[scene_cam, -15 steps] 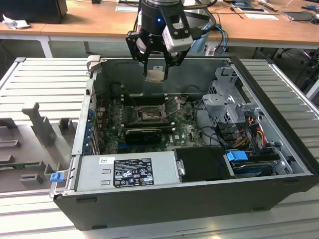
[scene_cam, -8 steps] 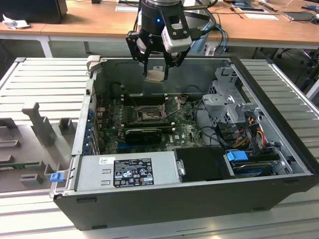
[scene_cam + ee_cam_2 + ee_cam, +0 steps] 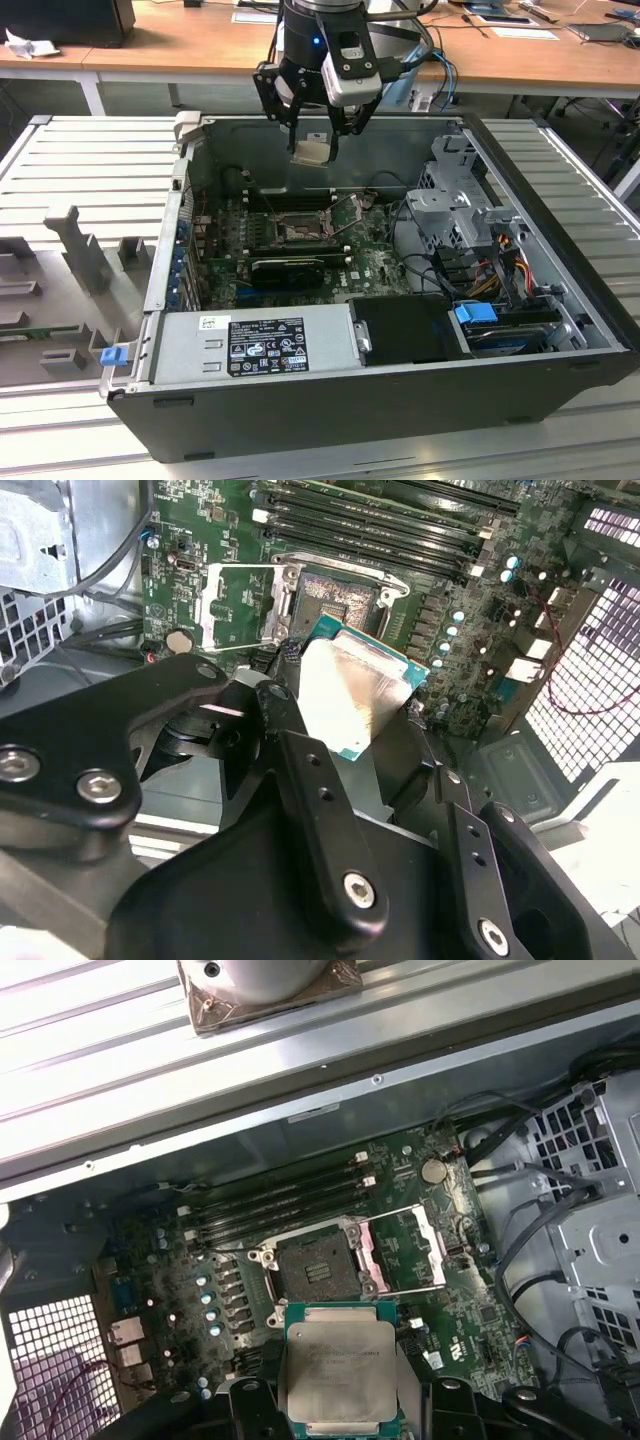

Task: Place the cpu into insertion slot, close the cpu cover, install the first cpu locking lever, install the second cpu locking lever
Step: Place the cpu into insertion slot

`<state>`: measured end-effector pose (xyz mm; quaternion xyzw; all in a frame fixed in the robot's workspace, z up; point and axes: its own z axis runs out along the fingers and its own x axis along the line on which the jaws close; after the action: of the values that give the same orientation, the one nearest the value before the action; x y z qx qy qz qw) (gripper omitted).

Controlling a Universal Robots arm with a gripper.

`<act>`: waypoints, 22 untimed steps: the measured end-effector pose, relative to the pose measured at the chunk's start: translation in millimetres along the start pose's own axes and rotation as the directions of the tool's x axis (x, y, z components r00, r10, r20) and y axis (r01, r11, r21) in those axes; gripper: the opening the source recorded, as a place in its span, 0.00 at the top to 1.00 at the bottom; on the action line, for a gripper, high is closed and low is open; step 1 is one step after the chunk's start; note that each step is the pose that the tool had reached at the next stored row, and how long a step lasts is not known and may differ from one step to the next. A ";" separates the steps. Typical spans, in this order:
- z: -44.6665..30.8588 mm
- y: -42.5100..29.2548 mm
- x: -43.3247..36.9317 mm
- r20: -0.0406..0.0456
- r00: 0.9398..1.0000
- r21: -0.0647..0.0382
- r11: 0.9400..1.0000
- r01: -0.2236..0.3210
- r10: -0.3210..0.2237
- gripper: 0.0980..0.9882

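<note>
Your gripper (image 3: 315, 138) hangs over the far side of the open computer case (image 3: 300, 410), and its fingers are pinched in on the cpu (image 3: 312, 151), with black pads pressing two opposite edges of the chip. In both wrist views you can see the hold plainly. The first wrist view shows the cpu (image 3: 340, 1370) with its pale metal top facing the camera and a green edge around it, sitting between the two black fingers (image 3: 246, 1392). The second wrist view shows the same chip (image 3: 350, 695) caught from the side, glare across its lid.

The chip is in the air, well apart from the board. The insertion slot (image 3: 300, 228) lies bare on the green motherboard (image 3: 370, 265), its dark contact field exposed inside the silvery rim (clearest in the first wrist view (image 3: 315, 1265)).

The cpu cover (image 3: 405, 1250) is swung open and lies back beside the slot, on the exterior view's right of it, with green board showing through its square window.

Just beyond the slot run the long memory slots (image 3: 270, 1205). Nearer the camera in the exterior view sit a black card (image 3: 285, 270) and the grey power supply (image 3: 250, 345).
</note>
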<state>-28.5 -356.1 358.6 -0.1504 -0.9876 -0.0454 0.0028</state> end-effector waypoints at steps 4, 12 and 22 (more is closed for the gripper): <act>0.0 0.0 0.0 0.002 1.000 0.000 1.000 -0.019 0.019 0.52; 0.0 0.0 0.0 0.005 0.998 -0.001 0.998 -0.061 0.061 0.52; 0.0 0.0 0.0 0.011 0.992 -0.003 0.992 -0.124 0.124 0.52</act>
<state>-28.5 -356.1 358.7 -0.2115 -0.9763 -0.0455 0.0000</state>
